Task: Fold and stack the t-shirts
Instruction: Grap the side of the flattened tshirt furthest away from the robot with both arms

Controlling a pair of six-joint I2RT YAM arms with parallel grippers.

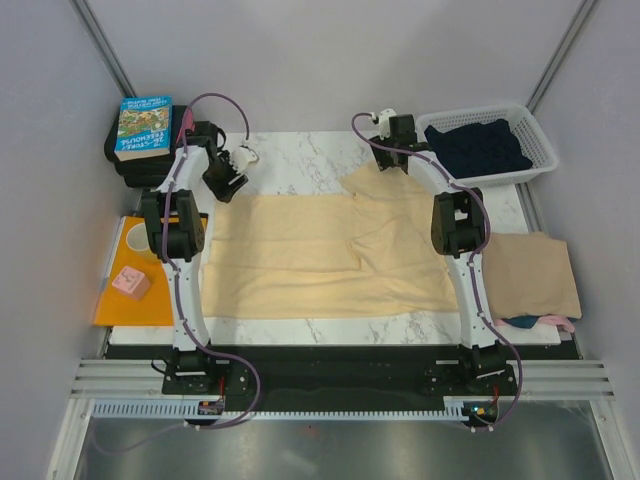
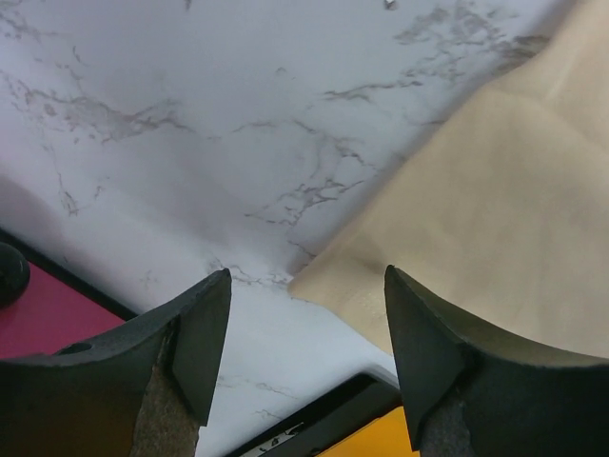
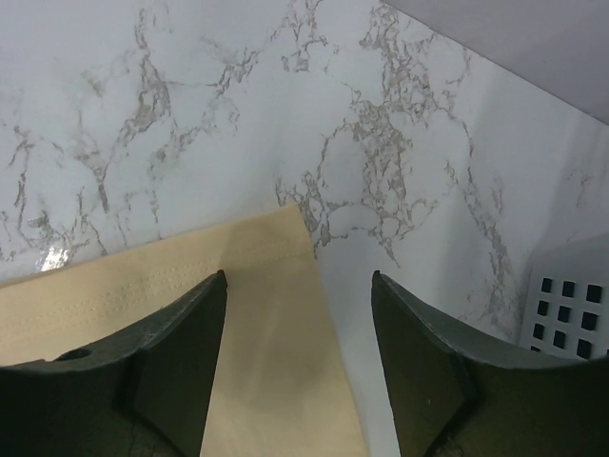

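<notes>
The large pale yellow t-shirt [image 1: 320,255] lies spread on the marble table. My left gripper [image 1: 228,180] is open and empty over the shirt's far left corner, which shows in the left wrist view [image 2: 476,219]. My right gripper [image 1: 392,150] is open and empty over the shirt's far right corner, which shows in the right wrist view [image 3: 276,343]. A folded tan t-shirt [image 1: 530,272] lies at the right edge, with navy and pink cloth [image 1: 535,322] peeking out under it. A dark navy t-shirt [image 1: 478,146] lies in the white basket [image 1: 545,150].
An orange sheet [image 1: 115,300] at the left holds a white cup [image 1: 137,240] and a pink block [image 1: 131,284]. A book [image 1: 145,127] sits on a black box at the far left. The basket's wall shows in the right wrist view [image 3: 566,295].
</notes>
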